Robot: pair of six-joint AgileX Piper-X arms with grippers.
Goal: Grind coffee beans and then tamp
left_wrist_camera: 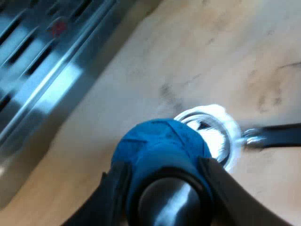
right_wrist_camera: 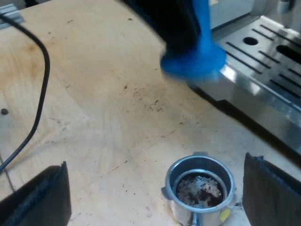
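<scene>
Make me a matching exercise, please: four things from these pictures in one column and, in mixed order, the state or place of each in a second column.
Things:
1. round blue tamper
2. round silver metal holder
3. right end effector
4. espresso machine's steel drip tray

States or places:
a. open, fingers wide apart
b. has long dark slots
c. gripped by the left end effector
d. rests on the pale wooden table, dark coffee grounds inside

Pairs: 1-c; 2-d; 3-a; 4-b

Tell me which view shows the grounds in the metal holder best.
The right wrist view: it looks down into the metal holder at the grounds. In the left wrist view the blue tamper hides part of the holder, and the inside still visible is bright with glare.
</scene>
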